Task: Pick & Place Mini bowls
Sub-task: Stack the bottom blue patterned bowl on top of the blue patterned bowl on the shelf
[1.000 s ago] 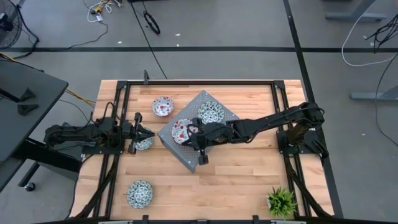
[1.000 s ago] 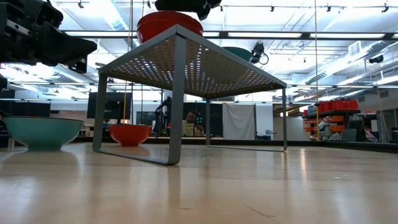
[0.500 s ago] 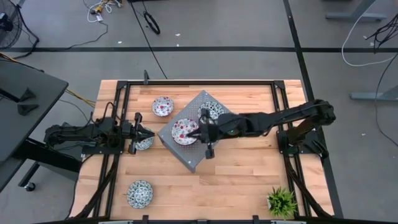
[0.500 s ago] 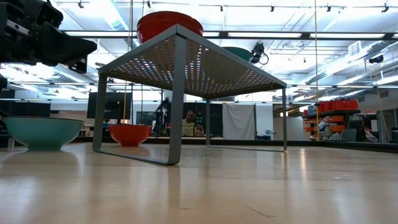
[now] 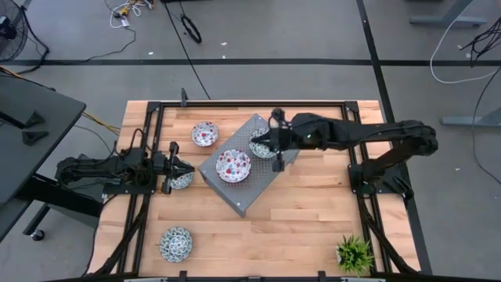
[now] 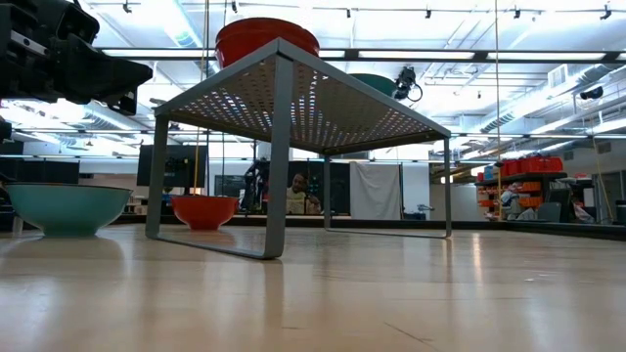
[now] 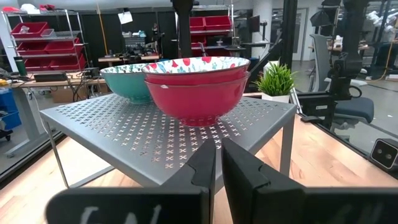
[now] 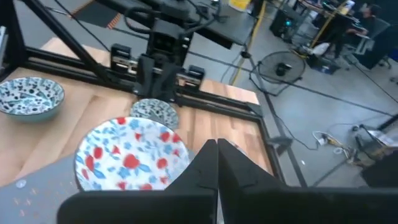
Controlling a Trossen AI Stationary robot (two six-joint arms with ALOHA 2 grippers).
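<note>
On the grey perforated stand [image 5: 249, 163] sit a red-patterned mini bowl [image 5: 233, 165] and a teal one [image 5: 263, 146]. Above the teal bowl hovers the right gripper [image 5: 275, 139], fingers together and empty. At the table's left edge, the left gripper [image 5: 174, 168] waits beside another teal bowl [image 5: 182, 180], fingers nearly together.

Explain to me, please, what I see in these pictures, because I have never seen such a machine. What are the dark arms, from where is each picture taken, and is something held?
This is a robot with two dark arms working at a wooden table. One picture looks straight down from above. One looks level across the tabletop. Two come from cameras on the arms' wrists.

A grey perforated rack stands on the table. On it sit a red-patterned bowl and a teal-patterned bowl. On the table itself lie a second red bowl, a second teal bowl by the left arm, a third teal bowl farther off, and a small potted plant.

The right gripper hovers over the rack. The left gripper waits beside the rack. Both are shut and hold nothing.
</note>
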